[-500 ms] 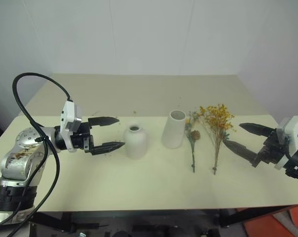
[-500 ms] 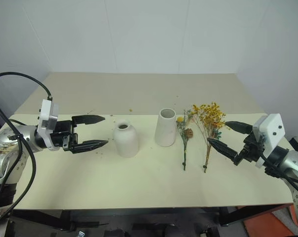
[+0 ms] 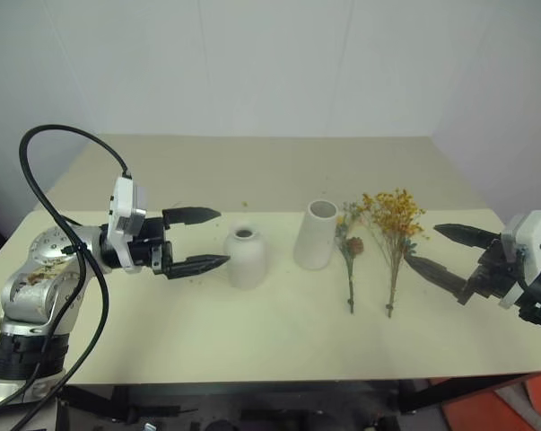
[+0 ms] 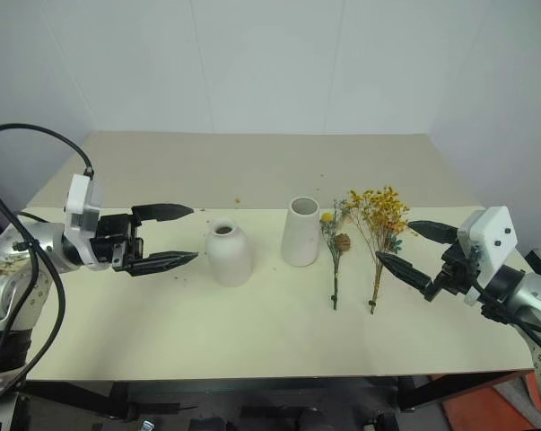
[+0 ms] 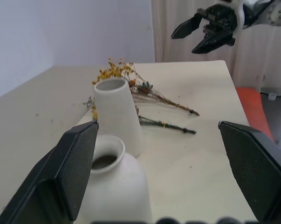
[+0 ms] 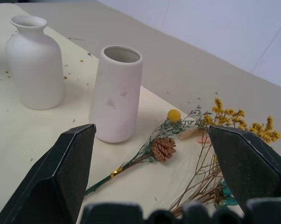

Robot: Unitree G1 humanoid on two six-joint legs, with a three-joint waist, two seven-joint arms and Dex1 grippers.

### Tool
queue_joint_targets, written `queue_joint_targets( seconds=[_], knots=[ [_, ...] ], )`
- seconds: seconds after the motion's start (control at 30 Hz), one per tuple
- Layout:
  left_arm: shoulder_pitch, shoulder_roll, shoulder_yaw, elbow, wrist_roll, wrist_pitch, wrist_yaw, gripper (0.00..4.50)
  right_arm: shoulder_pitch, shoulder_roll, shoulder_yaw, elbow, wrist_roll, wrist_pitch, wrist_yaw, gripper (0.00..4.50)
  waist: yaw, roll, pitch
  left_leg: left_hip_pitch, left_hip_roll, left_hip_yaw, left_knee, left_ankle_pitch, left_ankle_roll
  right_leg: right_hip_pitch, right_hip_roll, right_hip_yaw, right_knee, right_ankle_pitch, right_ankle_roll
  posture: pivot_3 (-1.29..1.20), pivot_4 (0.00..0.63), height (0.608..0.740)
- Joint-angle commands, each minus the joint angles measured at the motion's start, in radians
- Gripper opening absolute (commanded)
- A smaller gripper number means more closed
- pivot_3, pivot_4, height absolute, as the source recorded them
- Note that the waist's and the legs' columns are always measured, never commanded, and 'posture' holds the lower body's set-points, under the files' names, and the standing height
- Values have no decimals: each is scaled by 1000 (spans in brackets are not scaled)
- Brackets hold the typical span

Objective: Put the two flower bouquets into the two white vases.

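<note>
Evidently untouched, the yellow-orange spray (image 3: 393, 220) and the pinecone sprig (image 3: 349, 244) lie flat on the table (image 3: 252, 332) just right of the empty cylinder vase (image 3: 316, 234) and bulbous vase (image 3: 246, 257). Both insertions remain. Left gripper (image 3: 196, 241) and right gripper (image 3: 449, 254) hover spread, holding nothing.

Two white vases (image 4: 299, 232); two flower bouquets (image 4: 376, 232); one table (image 4: 252, 314)

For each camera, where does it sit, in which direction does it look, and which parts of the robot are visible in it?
Head, both eyes: looks forward and down over the table; left gripper and right gripper show, both open.
Left wrist: looks between its fingers over the rounded vase and the taller vase; also the right gripper.
Right wrist: looks over the sprig and the yellow spray.
All share both vases.
</note>
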Motion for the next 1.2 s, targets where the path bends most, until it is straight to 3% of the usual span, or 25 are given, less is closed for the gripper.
queue_joint_targets(
  seconds=[0.03,0.33,0.47,0.87,1.2],
  knots=[
    [-65,-18,-44,-5,7,13,14,4500,-36,-30,27,-26,-26,53,-59,4482,0,0,0,0,0,0,0,0,0,0,0,0,0,0,0,0,150,740],
    [-278,-129,-186,56,67,26,36,4500,-161,15,145,-61,-35,362,-325,4482,1,0,0,-1,0,0,0,0,0,-1,0,0,0,0,0,0,150,740],
    [-414,-188,-307,147,159,8,-7,4500,-255,38,201,-3,-72,521,-449,4482,0,0,0,-1,-1,0,0,0,0,-1,0,0,0,0,0,0,150,740],
    [-628,-350,-458,329,297,28,-53,4500,-490,83,287,104,-68,908,-520,4482,-2,0,0,-3,-1,0,0,0,0,-2,0,1,0,0,0,0,150,740],
    [-710,-466,-474,438,358,11,-53,4500,-687,124,409,427,-155,989,-514,4482,-5,1,0,-3,-2,0,-1,0,0,-3,0,1,-1,0,0,0,150,740]
  ],
)
